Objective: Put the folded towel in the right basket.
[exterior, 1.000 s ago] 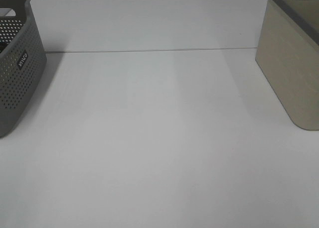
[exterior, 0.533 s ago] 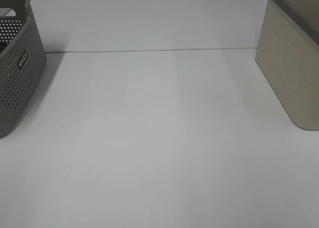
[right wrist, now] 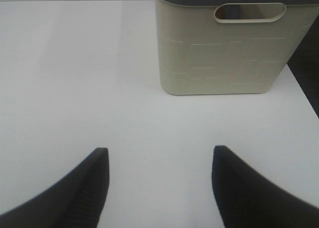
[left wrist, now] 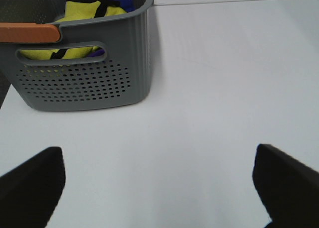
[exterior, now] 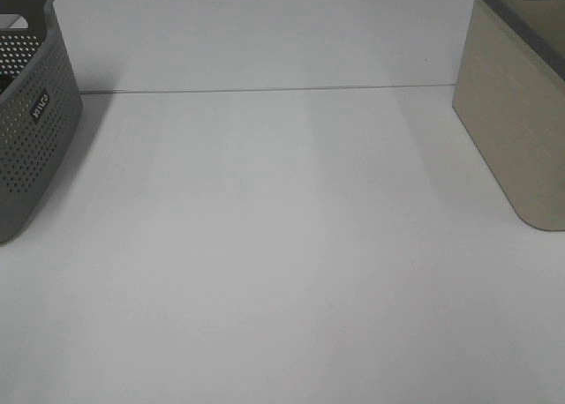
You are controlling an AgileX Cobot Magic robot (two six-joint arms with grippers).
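Observation:
The right basket [exterior: 516, 113] is beige with a grey rim and stands at the table's right edge. It also shows in the right wrist view [right wrist: 224, 54], and its inside is hidden. No folded towel shows plainly. Yellow fabric with black strips [left wrist: 87, 11] and something blue lie in the grey perforated left basket [left wrist: 84, 83], which also shows at the left of the high view [exterior: 31, 130]. My left gripper [left wrist: 159, 153] is open and empty, short of the grey basket. My right gripper [right wrist: 160, 151] is open and empty, short of the beige basket. Neither arm shows in the high view.
The white table [exterior: 282, 245] lies between the two baskets, with a seam line [exterior: 265, 90] across its far part. An orange-brown handle [left wrist: 27, 33] sits on the grey basket's rim. The table's edge and dark floor [right wrist: 306, 73] lie beside the beige basket.

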